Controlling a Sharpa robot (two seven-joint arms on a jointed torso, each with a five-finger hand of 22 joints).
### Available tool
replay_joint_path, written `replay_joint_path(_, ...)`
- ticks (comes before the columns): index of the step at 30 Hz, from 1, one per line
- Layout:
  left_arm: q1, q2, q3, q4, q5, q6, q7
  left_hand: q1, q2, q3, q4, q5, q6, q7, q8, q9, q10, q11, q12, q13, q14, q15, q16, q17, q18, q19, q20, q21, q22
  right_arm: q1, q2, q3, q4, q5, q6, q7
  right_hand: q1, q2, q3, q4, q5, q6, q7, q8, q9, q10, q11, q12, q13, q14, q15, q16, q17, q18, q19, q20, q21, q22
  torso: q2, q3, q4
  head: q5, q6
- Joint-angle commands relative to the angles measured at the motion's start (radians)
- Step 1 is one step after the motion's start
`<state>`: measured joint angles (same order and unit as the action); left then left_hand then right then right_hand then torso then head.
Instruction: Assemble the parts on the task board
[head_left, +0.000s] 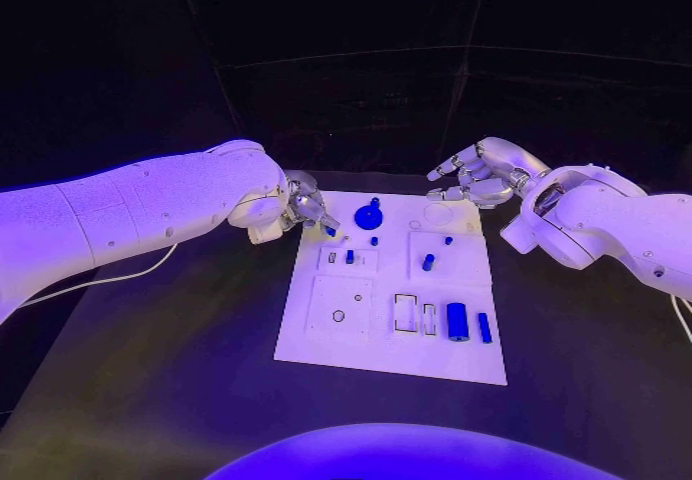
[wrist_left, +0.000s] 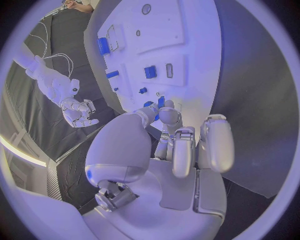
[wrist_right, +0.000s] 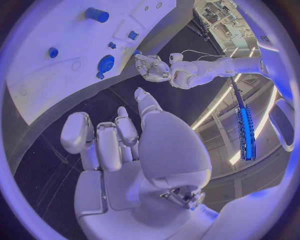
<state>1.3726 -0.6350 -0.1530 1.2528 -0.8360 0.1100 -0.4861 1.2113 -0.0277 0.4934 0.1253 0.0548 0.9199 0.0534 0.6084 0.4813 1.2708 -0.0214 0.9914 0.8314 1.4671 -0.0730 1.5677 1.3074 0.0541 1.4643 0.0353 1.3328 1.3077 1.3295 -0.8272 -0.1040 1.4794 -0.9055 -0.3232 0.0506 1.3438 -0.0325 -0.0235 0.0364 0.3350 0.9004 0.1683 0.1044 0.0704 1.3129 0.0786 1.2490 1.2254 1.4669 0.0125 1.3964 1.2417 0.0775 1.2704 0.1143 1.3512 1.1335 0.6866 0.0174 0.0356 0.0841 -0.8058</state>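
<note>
My left hand (head_left: 299, 208): it is at the far left corner of the task board (head_left: 335, 345). My fingertips (wrist_left: 167, 114) pinch a small blue part (head_left: 329, 231) right at the board.
My right hand (head_left: 476, 172): it hangs in the air just past the far right corner of the board. It holds nothing and its fingers are apart.
Where the board is: the white board lies flat in the middle of the black counter (head_left: 159, 380), between my two arms.
How the parts look: they are small and blue. A round knob (head_left: 369, 214) sits at the far end. A fat cylinder (head_left: 457, 321) and a thin bar (head_left: 485, 327) lie near the front right. A short peg (head_left: 427, 262) is in the middle. I also see bare holes and slots in the board.
How they will handle: I think they are light, hard and smooth, so they could slip or roll. They do not look easy to break.
Where to hold: I think the sides are best, with fingertips only, so the end stays free to go into its hole.
</note>
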Motion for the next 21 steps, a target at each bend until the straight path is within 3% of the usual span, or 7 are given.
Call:
replay_joint_path(1,-0.008,-0.018,-0.003,0.04,-0.039,-0.08,-0.013,-0.008,-0.004,0.125,-0.118,0.0,-0.006,-0.002,0.006,0.002,0.007,-0.001,0.007,0.0,0.104,-0.008,0.003,0.263,0.008,0.02,-0.008,0.002,0.024,0.002,0.0,0.001,0.0,-0.002,0.011,0.002,-0.002,0.01,-0.006,-0.002,0.003,-0.006,0.001,0.003,0.0,-0.007,0.002,-0.004,-0.001,0.032,-0.008,-0.006,0.0,0.018,-0.008,0.002,-0.005,-0.001,-0.001,-0.0001,0.0009,0.0,0.0)
replay_joint_path(9,-0.03,-0.05,-0.019,0.105,-0.135,-0.121,-0.017,-0.016,-0.011,0.144,-0.124,0.0,-0.007,-0.003,0.014,0.005,0.011,-0.002,0.01,0.0,0.104,-0.009,0.003,0.263,0.007,0.021,-0.008,0.005,0.028,0.002,-0.001,0.001,-0.003,-0.002,0.013,0.002,-0.002,0.01,-0.006,-0.002,0.003,-0.006,0.001,0.003,0.0,-0.007,0.002,-0.004,-0.001,0.032,-0.008,-0.006,0.0,0.018,-0.008,0.002,-0.005,-0.001,-0.001,-0.0003,0.0006,0.0,0.003)
replay_joint_path(15,-0.04,-0.05,-0.022,0.122,-0.191,-0.128,-0.02,-0.018,-0.015,0.149,-0.126,0.0,-0.007,-0.003,0.016,0.005,0.011,-0.003,0.01,0.0,0.104,-0.009,0.003,0.263,0.007,0.022,-0.008,0.005,0.029,0.002,0.002,0.001,-0.005,-0.002,0.014,0.002,-0.002,0.01,-0.006,-0.002,0.003,-0.006,0.001,0.003,0.0,-0.007,0.002,-0.004,-0.001,0.032,-0.008,-0.006,0.0,0.018,-0.008,0.002,-0.005,-0.001,0.001,-0.0001,-0.0032,0.003,0.005)
replay_joint_path(21,-0.045,-0.044,-0.023,0.131,-0.22,-0.12,-0.022,-0.019,-0.019,0.156,-0.131,0.0,-0.008,-0.004,0.019,0.006,0.014,-0.003,0.012,0.002,0.104,-0.009,0.003,0.263,0.006,0.023,-0.009,0.007,0.031,0.002,0.003,0.001,-0.006,-0.002,0.014,0.002,-0.002,0.01,-0.006,-0.002,0.003,-0.006,0.001,0.003,0.0,-0.007,0.002,-0.004,-0.001,0.032,-0.008,-0.006,0.0,0.018,-0.008,0.002,-0.005,-0.001,0.002,0.0009,-0.002,0.004,0.005)
